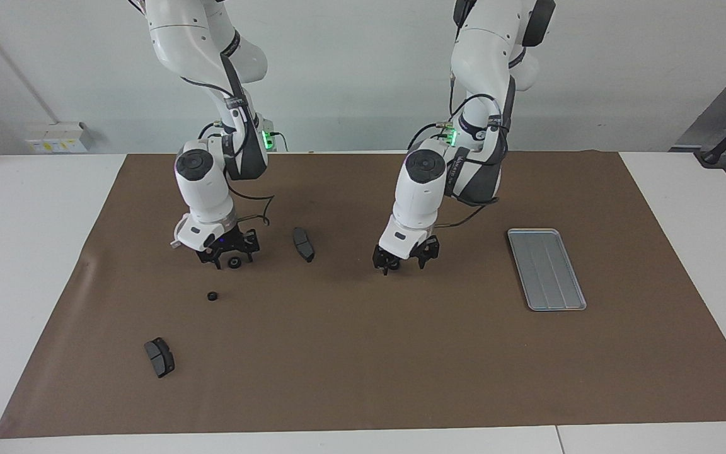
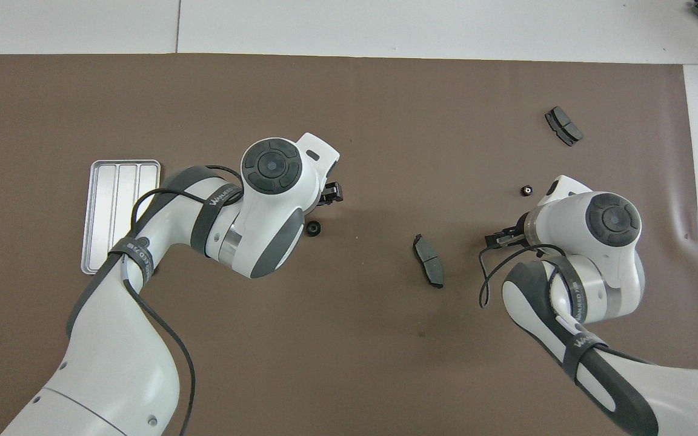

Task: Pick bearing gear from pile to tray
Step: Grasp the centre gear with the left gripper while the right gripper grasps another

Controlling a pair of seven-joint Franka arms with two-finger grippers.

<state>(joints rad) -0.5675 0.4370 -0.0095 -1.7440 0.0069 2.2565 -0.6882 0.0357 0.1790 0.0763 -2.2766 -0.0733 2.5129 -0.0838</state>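
A small black bearing gear (image 1: 234,262) lies on the brown mat between the fingers of my right gripper (image 1: 234,257), which is low over it and open around it. The overhead view hides this gear under the right wrist. A second gear (image 1: 387,269) (image 2: 312,229) lies just under one fingertip of my left gripper (image 1: 404,260), which is open and empty, low over the mat's middle. A third gear (image 1: 212,296) (image 2: 526,190) sits loose, farther from the robots than the right gripper. The silver grooved tray (image 1: 546,269) (image 2: 120,215) lies at the left arm's end with nothing in it.
One dark grey curved pad (image 1: 303,244) (image 2: 428,260) lies between the two grippers. Another pad (image 1: 159,357) (image 2: 563,125) lies farther from the robots, toward the right arm's end. The brown mat (image 1: 363,366) covers most of the white table.
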